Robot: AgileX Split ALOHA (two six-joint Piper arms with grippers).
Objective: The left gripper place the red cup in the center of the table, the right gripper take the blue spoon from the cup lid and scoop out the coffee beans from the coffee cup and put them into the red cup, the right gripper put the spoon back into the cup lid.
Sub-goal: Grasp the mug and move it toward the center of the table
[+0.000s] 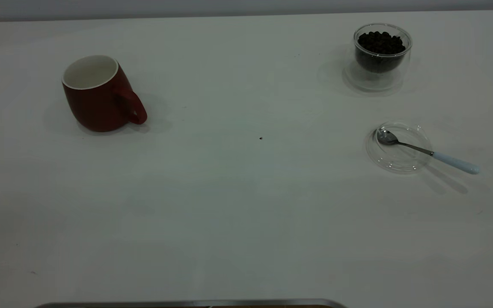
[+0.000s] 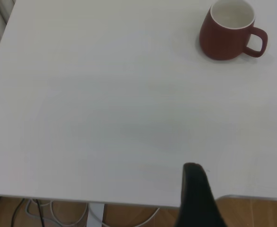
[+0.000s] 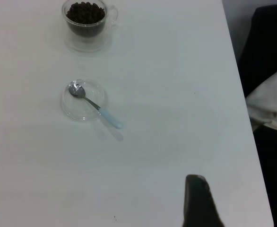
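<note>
The red cup (image 1: 96, 96) stands upright at the far left of the white table (image 1: 246, 214), handle toward the middle; it also shows in the left wrist view (image 2: 228, 30), far from my left gripper (image 2: 195, 194), which is back at the table's edge. The coffee cup (image 1: 381, 55) holding coffee beans (image 1: 380, 42) stands at the far right. In front of it the cup lid (image 1: 398, 147) holds the blue spoon (image 1: 426, 150), bowl in the lid and handle resting over the rim. My right gripper (image 3: 197, 201) is back near the table edge, far from the spoon (image 3: 93, 104).
A tiny dark speck (image 1: 260, 138) lies near the table's middle. A grey metal edge (image 1: 191, 303) runs along the front. Cables (image 2: 58, 213) hang under the table's edge by the left arm. A dark object with pale cloth (image 3: 271, 94) stands beside the table by the right arm.
</note>
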